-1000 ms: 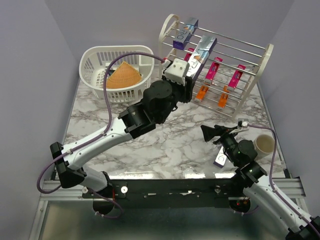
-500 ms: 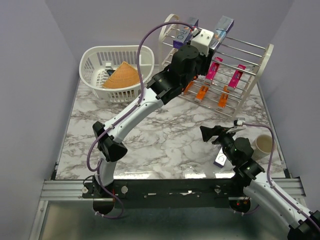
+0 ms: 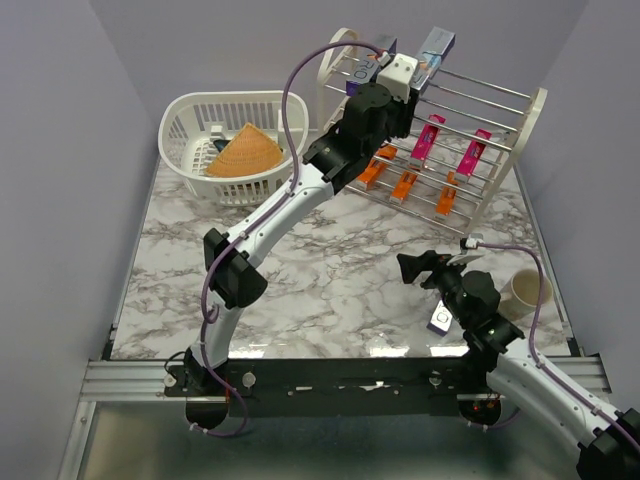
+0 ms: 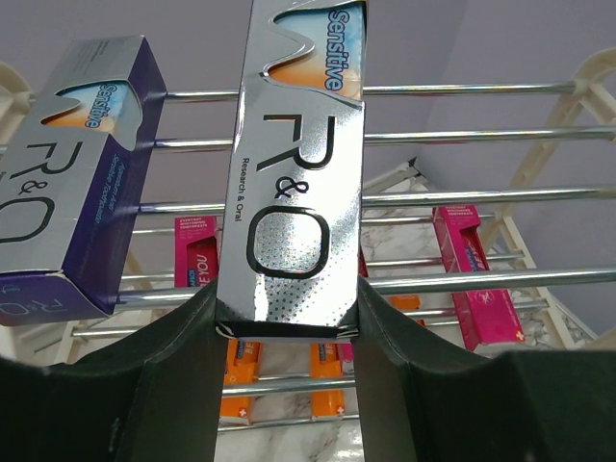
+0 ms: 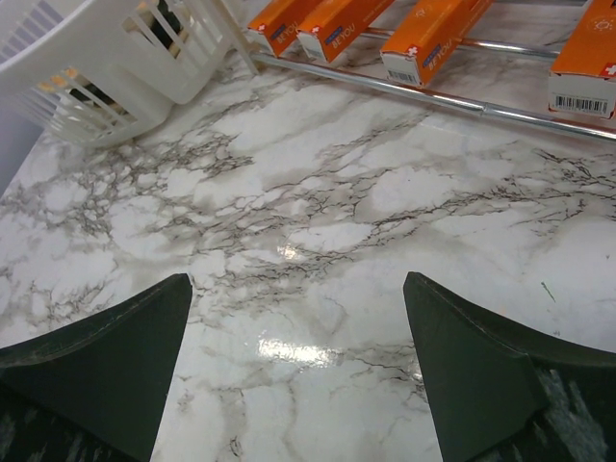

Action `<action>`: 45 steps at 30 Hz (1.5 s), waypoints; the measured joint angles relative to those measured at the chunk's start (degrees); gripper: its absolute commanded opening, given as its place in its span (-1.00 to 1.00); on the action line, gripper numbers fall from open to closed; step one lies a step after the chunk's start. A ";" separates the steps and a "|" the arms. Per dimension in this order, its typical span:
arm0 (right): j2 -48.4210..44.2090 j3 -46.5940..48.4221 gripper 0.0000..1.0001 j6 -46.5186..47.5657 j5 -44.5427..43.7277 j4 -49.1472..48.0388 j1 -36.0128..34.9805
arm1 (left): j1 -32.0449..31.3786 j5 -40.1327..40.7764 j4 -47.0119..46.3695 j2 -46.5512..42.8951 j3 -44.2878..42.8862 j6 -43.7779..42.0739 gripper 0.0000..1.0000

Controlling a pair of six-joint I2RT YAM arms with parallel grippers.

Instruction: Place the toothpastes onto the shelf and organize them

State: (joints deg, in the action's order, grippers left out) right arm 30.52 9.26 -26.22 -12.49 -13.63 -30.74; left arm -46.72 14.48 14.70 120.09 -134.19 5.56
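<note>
— Left gripper (image 4: 286, 318) status?
— Clamped on the lower end of a silver carton (image 4: 300, 164), one finger on each side. Arm reaches far out to the top of the shelf (image 3: 530, 110).
— Where does that carton sit?
— Over the top-tier rods, lengthwise across them, "Sensitive" end pointing away from the wrist. Can't tell if it rests on the rods or is only held there.
— Right gripper (image 5: 296, 289)?
— Fingers spread wide, nothing between them. It hangs low over the marble table (image 3: 300, 250), front right, well apart from the shelf.
— OK, scene, big to small.
— Shelf stands at the far right of the table, tilted tiers of silver rods between cream arched ends. White basket (image 3: 190, 120) sits far left, just beside the shelf, with a tan woven cone (image 3: 245, 150) inside.
— Other toothpastes?
— Second silver carton (image 4: 77, 173) lies on the top tier, left of the held one, purple side showing. Third silver carton (image 3: 440, 320) lies on the table just beside the right arm, partly hidden by it.
— Small ones?
— Pink cartons (image 3: 428, 135) on the middle tier. Orange cartons (image 5: 433, 34) in a row on the lowest tier, ends pointing toward the arms.
— Anything else?
— Cream cup (image 3: 527, 290) upright near the table's right edge, beside the right arm.
</note>
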 measured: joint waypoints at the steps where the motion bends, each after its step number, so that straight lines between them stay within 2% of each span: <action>1: 0.31 -0.02 1.00 0.13 0.00 -0.07 0.00 | 0.24 -0.13 -0.39 0.31 0.00 0.02 -0.41; 7: 1.38 0.00 1.00 0.22 0.00 -0.07 0.00 | 1.09 -0.44 -2.34 2.40 -0.02 0.28 -0.31; 18: 1.66 0.00 1.00 0.28 0.02 -0.07 0.00 | 1.14 -0.94 -4.70 3.54 -0.02 0.72 0.18; 25: 1.68 0.00 1.00 0.33 0.02 -0.07 0.00 | 1.14 -0.94 -6.71 3.80 -0.02 1.11 0.18; 29: 1.68 0.00 1.00 0.35 0.02 -0.07 0.00 | 1.14 -0.92 -7.58 3.89 -0.02 1.14 -0.08; 31: 1.68 0.00 1.00 0.33 0.02 -0.07 0.00 | 1.14 -0.92 -7.91 4.02 -0.02 1.18 -0.11; 40: 1.84 0.00 1.00 0.35 0.02 -0.07 0.00 | 1.14 -0.87 -9.73 4.87 0.00 1.49 -0.11; 43: 1.99 0.00 1.00 0.37 0.02 -0.07 0.00 | 1.14 -0.37 -10.05 4.98 0.07 1.51 0.10; 45: 2.12 0.00 1.00 0.39 0.02 -0.07 0.00 | 1.14 -0.04 -10.56 5.18 0.09 1.46 0.34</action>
State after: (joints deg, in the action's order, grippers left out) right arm 32.64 9.26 -25.82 -12.47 -13.69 -30.74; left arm -45.58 14.44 4.14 125.27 -134.10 7.03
